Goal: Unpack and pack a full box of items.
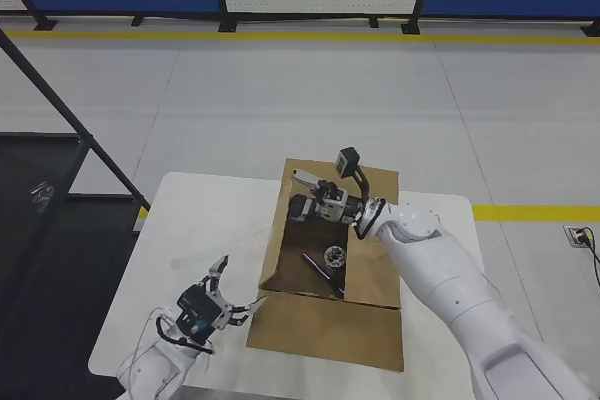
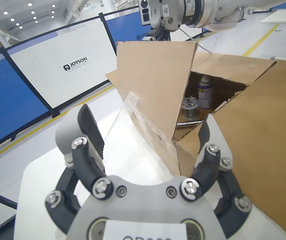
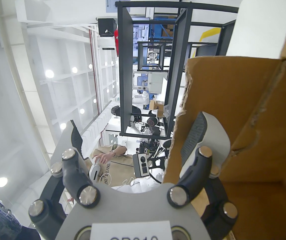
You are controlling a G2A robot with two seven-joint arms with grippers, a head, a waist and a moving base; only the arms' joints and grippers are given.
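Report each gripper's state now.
Left gripper: open, holding nothing, by a corner of the box.
Right gripper: open, holding nothing, at a raised flap.

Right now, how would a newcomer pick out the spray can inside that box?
Start at the open cardboard box on the white table. Look in past its raised flaps: the spray can stands upright by the inner wall. Unlike the squat clear spool beside it, it is tall, slim and blue-labelled.
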